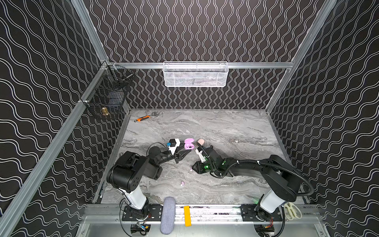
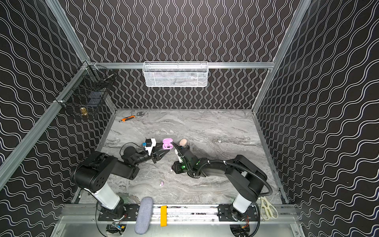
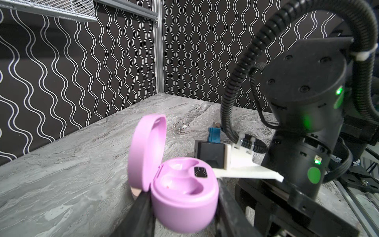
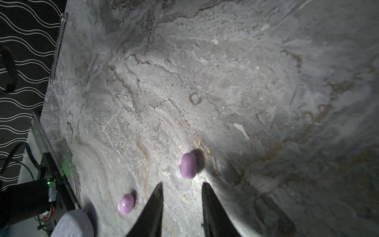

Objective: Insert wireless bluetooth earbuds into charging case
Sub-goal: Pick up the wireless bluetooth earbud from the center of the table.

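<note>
- We see the left gripper (image 3: pixel 182 191) pinching the pink case (image 3: pixel 184 207). One black finger presses on each side of its bottom half.
- The pink case is open. Its lid stands up, and we can look into the two little cups inside.
- The right gripper (image 4: pixel 182 195) points down at the table (image 4: pixel 246 82). Its two fingers are spread a little, with only bare table between them.
- One pink earbud (image 4: pixel 188 165) lies on the table just past those finger tips. It does not touch them.
- The second pink earbud (image 4: pixel 127 204) lies on the table too, off to one side and apart from the first one.
- In both top views, the two earbuds lie closer to the arms' bases than the pink case does.
- A peach case (image 1: pixel 200 141) sits just beside the pink case, on the right arm's side. We cannot tell if it is open or closed.
</note>
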You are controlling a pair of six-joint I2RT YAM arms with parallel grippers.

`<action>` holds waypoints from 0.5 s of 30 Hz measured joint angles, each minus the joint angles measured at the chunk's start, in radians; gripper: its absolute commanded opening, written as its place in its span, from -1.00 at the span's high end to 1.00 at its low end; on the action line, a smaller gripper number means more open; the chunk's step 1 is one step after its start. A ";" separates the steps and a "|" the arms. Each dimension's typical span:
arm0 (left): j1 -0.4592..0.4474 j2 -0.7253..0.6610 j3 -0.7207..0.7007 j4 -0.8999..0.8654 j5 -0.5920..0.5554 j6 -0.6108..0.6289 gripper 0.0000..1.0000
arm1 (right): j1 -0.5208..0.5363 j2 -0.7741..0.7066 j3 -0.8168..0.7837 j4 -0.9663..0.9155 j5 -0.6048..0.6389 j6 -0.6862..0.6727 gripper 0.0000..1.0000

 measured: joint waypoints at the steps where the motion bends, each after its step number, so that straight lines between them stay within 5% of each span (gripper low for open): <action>1: 0.000 0.000 0.000 0.000 0.000 0.000 0.34 | 0.000 0.011 0.007 0.002 -0.003 -0.003 0.33; 15: 0.004 0.010 0.006 0.001 -0.007 0.000 0.33 | 0.000 0.075 0.048 0.008 0.001 -0.025 0.37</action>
